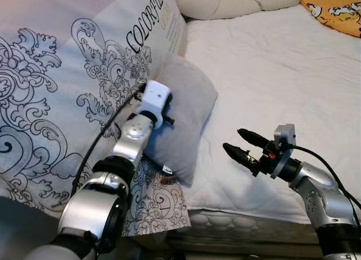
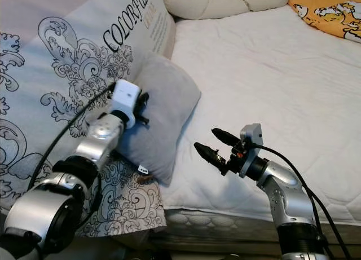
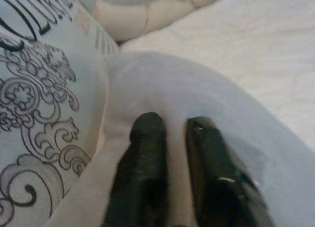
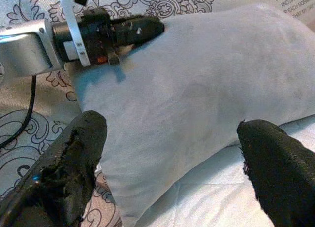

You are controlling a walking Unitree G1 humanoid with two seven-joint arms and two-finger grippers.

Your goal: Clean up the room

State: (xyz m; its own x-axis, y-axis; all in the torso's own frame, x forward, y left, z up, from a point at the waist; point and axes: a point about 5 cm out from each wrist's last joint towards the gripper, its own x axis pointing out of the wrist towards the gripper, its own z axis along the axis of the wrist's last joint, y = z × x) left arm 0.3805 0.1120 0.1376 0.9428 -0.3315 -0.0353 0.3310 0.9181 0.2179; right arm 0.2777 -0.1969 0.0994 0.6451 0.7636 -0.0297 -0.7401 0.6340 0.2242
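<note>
Silver arms reach in from the near edge toward the bed. The right gripper hangs over the white mattress sheet near the bed's front edge, its two black fingers spread wide and pointed at the grey cushion, apart from it. In the right wrist view the cushion lies between those spread fingers but farther off. The left gripper is pressed against the cushion's upper left side; its fingers sit close together with nothing pinched between them. The cushion stands tilted at the sheet's left edge, leaning on the large patterned pillow printed with black scrollwork and the word "COLORFUL". A small tag shows at the cushion's lower corner. Farther back, cream pillows lie at the head of the bed, and an orange printed cloth sits at the far right corner.
</note>
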